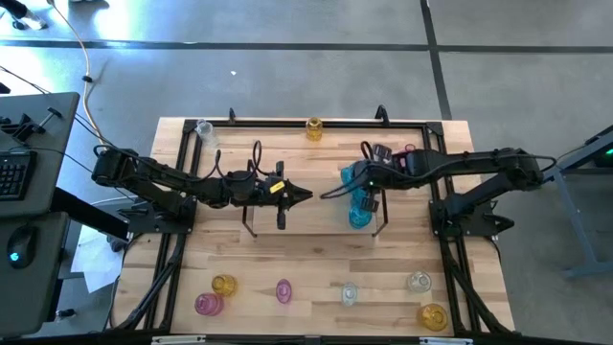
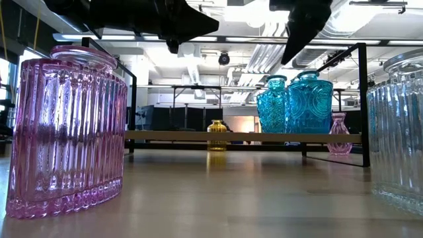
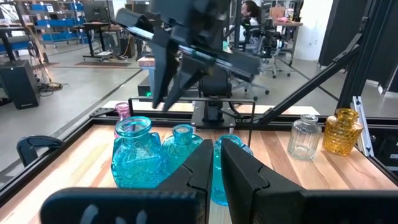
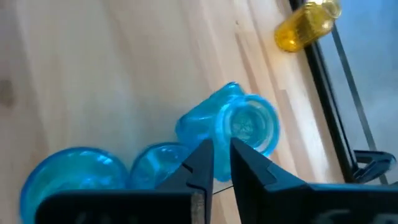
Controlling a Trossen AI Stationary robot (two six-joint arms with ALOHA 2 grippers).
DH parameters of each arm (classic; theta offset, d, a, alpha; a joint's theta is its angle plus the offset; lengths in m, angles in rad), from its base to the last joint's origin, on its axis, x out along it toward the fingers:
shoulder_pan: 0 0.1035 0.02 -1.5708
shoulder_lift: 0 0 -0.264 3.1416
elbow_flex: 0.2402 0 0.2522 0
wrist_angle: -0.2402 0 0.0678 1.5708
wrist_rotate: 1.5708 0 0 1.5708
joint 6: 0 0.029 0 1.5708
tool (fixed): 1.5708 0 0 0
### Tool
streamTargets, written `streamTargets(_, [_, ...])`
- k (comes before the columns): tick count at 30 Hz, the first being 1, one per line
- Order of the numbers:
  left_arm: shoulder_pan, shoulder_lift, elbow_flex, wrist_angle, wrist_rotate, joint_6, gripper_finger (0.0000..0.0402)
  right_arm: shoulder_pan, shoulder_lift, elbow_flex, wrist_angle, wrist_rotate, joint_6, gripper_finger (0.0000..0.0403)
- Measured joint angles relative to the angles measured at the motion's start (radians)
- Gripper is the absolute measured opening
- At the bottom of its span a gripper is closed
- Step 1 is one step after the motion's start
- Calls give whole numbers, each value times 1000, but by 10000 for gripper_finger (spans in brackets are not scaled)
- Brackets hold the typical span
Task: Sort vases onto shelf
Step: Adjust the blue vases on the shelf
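I see three blue vases (image 1: 359, 199) on the shelf (image 1: 316, 206). My right gripper (image 4: 221, 163) hangs above them, pressed together, holding nothing. Left gripper (image 3: 217, 163) also pressed together, near shelf's middle. Glass: stiff, slick, fragile; I'd grab necks.

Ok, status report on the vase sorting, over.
Left gripper shut, empty, mid-shelf. Right gripper shut, empty, above blue vases on shelf. Six vases unsorted up front. Nothing blocking.

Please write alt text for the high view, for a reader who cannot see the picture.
Seen from above, two dark robot arms meet over a light-wood shelf on a wooden table; the right gripper hangs over a cluster of cyan-blue glass vases, and the left gripper points toward them. Pink, amber and clear glass vases line the near edge.
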Motion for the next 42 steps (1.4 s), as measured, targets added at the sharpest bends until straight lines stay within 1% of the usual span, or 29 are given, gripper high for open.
streamTargets(5, [0,0,0,0,0,0,21,-85,6,0,31,-13,-44,32])
streamTargets(10, [0,0,0,-1,0,1,21,-151,5,0,70,-141,-152,25])
streamTargets(12, [0,0,0,-5,0,1,21,-165,11,0,70,-159,-196,26])
streamTargets(14, [0,0,0,-15,0,1,21,-173,13,0,70,-160,-204,30])
streamTargets(17, [0,0,0,-30,0,1,21,-179,13,0,82,-140,-199,51])
streamTargets(22, [0,0,0,-30,0,1,21,-198,13,0,83,-139,-155,112])
streamTargets(25, [0,0,0,-30,0,1,21,-232,19,0,72,-171,-134,137])
streamTargets(27, [0,0,0,-31,0,1,21,-257,27,0,65,-217,-118,143])
streamTargets(35, [0,0,0,-43,0,1,21,-321,41,0,56,-324,-116,134])
streamTargets(42, [0,0,0,-44,8,1,21,-336,45,0,44,-389,-109,103])
